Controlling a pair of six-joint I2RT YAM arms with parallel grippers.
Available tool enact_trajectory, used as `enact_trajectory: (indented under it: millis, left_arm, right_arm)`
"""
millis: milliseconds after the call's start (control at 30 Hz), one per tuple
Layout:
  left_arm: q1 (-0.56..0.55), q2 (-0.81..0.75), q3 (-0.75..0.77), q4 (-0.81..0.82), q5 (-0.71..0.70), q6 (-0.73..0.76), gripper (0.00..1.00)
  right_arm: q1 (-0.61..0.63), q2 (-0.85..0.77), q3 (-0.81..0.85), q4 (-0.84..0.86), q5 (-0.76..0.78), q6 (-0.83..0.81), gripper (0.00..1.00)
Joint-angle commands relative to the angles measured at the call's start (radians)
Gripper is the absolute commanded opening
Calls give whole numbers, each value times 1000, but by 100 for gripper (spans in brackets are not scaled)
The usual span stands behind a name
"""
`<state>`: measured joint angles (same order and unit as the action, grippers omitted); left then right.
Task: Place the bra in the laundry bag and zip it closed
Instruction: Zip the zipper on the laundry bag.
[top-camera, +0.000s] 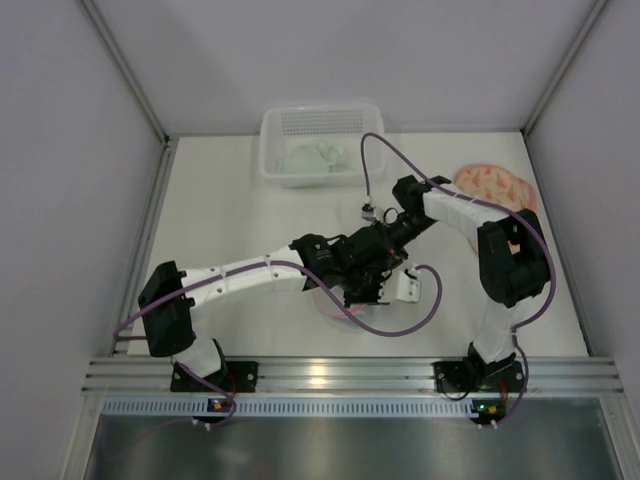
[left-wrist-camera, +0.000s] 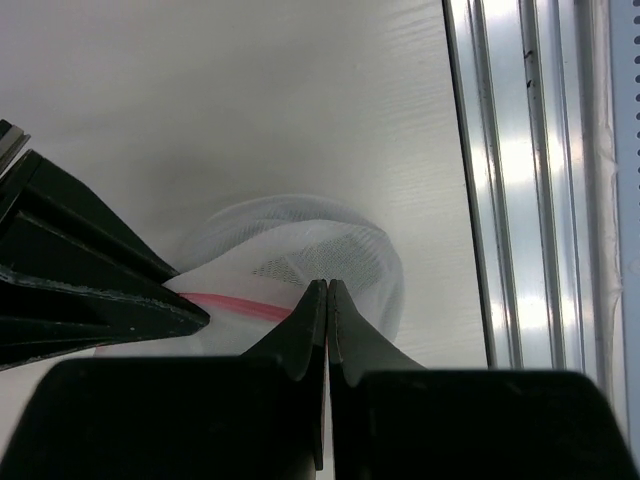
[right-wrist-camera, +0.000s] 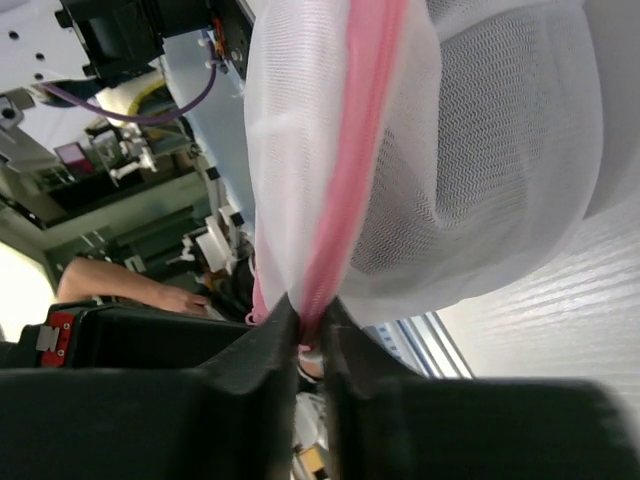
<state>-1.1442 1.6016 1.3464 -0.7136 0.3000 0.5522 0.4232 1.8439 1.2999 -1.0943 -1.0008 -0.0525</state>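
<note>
The white counter (top-camera: 230, 220) fills the top view, with an aluminium rail (top-camera: 340, 375) along its near edge where you see both bases bolted. The left arm (top-camera: 240, 275) reaches right and the right arm (top-camera: 505, 255) reaches left, so that the two wrists meet near the middle of the counter. At the far edge stands a white basket (top-camera: 320, 122) holding a pale green cloth (top-camera: 312, 158); to its right, near the right arm's elbow, lies a round pink patterned item (top-camera: 495, 185). The laundry bag (right-wrist-camera: 480, 150), white mesh, sits under the meeting wrists near the counter's centre, and you see only a sliver of it from above. You cannot tell from these views whether the bra is inside it. The right gripper (right-wrist-camera: 310, 318) is clamped on the laundry bag, its fingers closed onto the pink zipper band (right-wrist-camera: 360, 130) where band and mesh gather into the jaws. The left gripper (left-wrist-camera: 327, 290) has its fingers pressed together with no gap, tips against the bag's mesh edge; you cannot tell whether any fabric is pinched between them.
</note>
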Motion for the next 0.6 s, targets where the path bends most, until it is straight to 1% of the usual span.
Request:
enact_trajectory:
  millis: [0, 33, 167, 300, 400, 467, 500, 567]
  left_arm:
    - [1, -41, -22, 31, 60, 17, 0]
    - [1, -49, -32, 28, 79, 20, 0]
    - [-2, -94, -84, 0, 128, 32, 0]
    - [-14, -123, -127, -33, 177, 35, 0]
    - [-25, -135, -151, -40, 182, 23, 0]
    - [-25, -123, -148, -38, 151, -12, 0]
    - [-23, -114, -132, -38, 111, -47, 0]
    - [-8, -97, -118, -9, 94, -83, 0]
  right_arm:
    - [6, -23, 64, -7, -6, -33, 3]
    - [3, -22, 74, -21, -1, -41, 0]
    - [-21, 23, 162, -47, -15, -99, 0]
    - [-26, 83, 257, -56, 19, -141, 0]
    - [-24, 132, 331, -56, -1, -144, 0]
    - [-23, 153, 375, -47, -6, -133, 1]
    - [-23, 158, 384, -33, 8, -127, 10]
    - [-24, 152, 391, -24, 17, -109, 35]
